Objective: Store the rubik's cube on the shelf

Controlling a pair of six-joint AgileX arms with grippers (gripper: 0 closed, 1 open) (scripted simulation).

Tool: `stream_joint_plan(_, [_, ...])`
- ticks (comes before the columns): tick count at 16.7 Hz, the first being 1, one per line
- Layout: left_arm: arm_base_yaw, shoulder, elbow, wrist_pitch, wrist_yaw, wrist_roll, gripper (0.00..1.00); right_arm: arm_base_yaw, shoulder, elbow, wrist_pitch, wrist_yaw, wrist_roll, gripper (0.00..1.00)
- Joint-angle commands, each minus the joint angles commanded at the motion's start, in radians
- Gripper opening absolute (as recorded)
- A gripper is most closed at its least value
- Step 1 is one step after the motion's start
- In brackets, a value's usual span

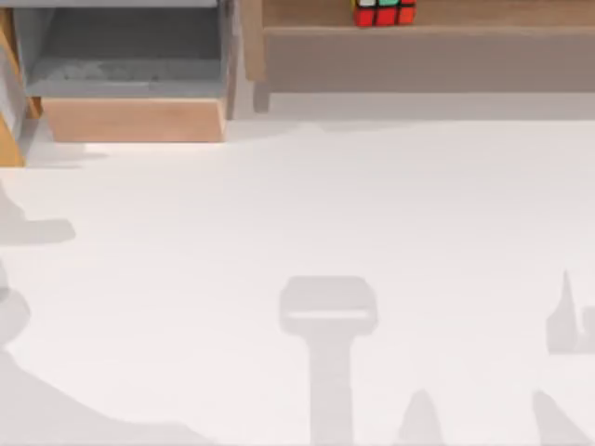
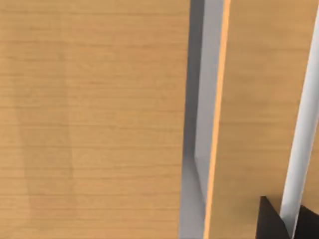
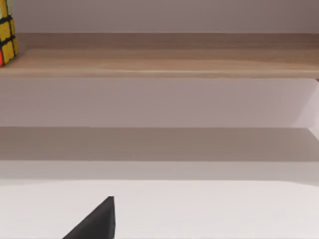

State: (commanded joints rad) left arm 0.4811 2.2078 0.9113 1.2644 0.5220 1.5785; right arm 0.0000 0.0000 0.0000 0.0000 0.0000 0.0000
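Now, at far left of the white worktop stands the grey-lined drawer unit, its wood close before the left tool; whether that tool is open, I cannot tell. Rightward, the rubik's cube sits on the shelf. Right tool faces the shelf, fingers likewise unreadable.
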Motion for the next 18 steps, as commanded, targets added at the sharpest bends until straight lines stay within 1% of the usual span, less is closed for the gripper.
stream_joint_plan(3, [-0.025,0.025,0.064,-0.038,-0.027,-0.003,0.00,0.000,0.000,0.000,0.000,0.000,0.000,1.00])
stream_joint_plan(9, [-0.025,0.037,0.077,-0.050,-0.029,-0.003,0.00,0.000,0.000,0.000,0.000,0.000,0.000,1.00])
stream_joint_plan(11, [-0.040,0.069,0.134,-0.081,-0.041,-0.003,0.00,0.000,0.000,0.000,0.000,0.000,0.000,1.00])
stream_joint_plan(15, [-0.078,0.136,0.301,-0.161,-0.078,-0.004,0.00,0.000,0.000,0.000,0.000,0.000,0.000,1.00])
stream_joint_plan(18, [-0.090,0.153,0.342,-0.189,-0.092,-0.008,0.00,0.000,0.000,0.000,0.000,0.000,0.000,1.00])
